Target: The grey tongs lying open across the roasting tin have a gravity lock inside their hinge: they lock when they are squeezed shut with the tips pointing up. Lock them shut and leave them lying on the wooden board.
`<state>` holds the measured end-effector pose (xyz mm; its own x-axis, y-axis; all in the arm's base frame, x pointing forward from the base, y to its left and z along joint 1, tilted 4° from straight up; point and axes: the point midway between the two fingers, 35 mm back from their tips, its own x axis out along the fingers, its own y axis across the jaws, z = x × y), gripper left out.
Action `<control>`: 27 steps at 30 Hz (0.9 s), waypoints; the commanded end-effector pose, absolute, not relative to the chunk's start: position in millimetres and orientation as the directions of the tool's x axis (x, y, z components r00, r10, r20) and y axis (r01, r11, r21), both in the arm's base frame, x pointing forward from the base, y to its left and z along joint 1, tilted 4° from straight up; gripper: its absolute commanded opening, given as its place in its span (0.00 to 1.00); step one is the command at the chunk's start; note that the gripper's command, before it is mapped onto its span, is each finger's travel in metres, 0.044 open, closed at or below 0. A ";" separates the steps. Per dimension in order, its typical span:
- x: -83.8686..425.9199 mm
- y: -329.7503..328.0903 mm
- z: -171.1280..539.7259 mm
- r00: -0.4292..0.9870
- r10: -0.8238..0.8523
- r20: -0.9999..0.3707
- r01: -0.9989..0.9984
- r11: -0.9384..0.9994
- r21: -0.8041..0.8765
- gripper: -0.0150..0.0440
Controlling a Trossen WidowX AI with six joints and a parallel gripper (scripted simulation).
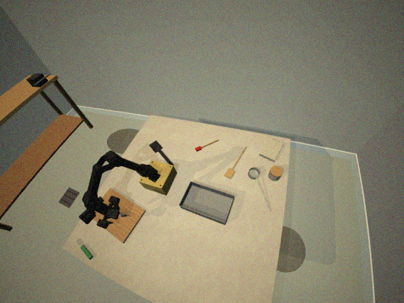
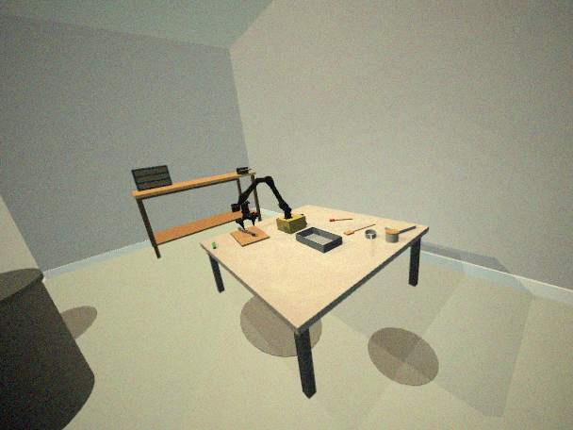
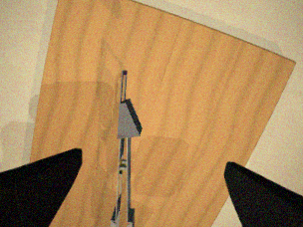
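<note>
The grey tongs [image 1: 124,215] [image 2: 253,234] [image 3: 129,123] lie on the wooden board [image 1: 133,220] [image 2: 254,239] [image 3: 214,90]. In the wrist view their two thin arms run close together, nearly parallel, down from a grey wedge-shaped block; a thin rod with a dark tip sticks out beyond it. Whether the lock has caught cannot be seen. My gripper [image 1: 113,213] [image 2: 249,226] [image 3: 153,162] is open and empty, low over the board, its fingers wide apart on either side of the tongs and not touching them. The tongs' lower ends are outside the wrist view. The roasting tin [image 1: 203,214] [image 2: 311,244] holds no tongs.
The yellow box [image 1: 169,179] [image 2: 293,225] under my arm's base stands between board and tin. A green block [image 1: 86,252] [image 2: 214,245] lies near the table's corner. A red-headed tool [image 1: 199,149], a spatula [image 1: 229,173] and an orange-topped pot [image 1: 276,171] are farther off.
</note>
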<state>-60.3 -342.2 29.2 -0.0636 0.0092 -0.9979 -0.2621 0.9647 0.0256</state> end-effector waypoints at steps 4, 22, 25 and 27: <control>17.5 -330.8 83.5 -0.054 -0.007 -0.999 -0.272 0.962 0.008 1.00; 22.5 -327.1 133.2 -0.051 -0.018 -0.999 -0.295 0.956 -0.002 1.00; 22.5 -327.1 133.2 -0.051 -0.018 -0.999 -0.295 0.956 -0.002 1.00; 22.5 -327.1 133.2 -0.051 -0.018 -0.999 -0.295 0.956 -0.002 1.00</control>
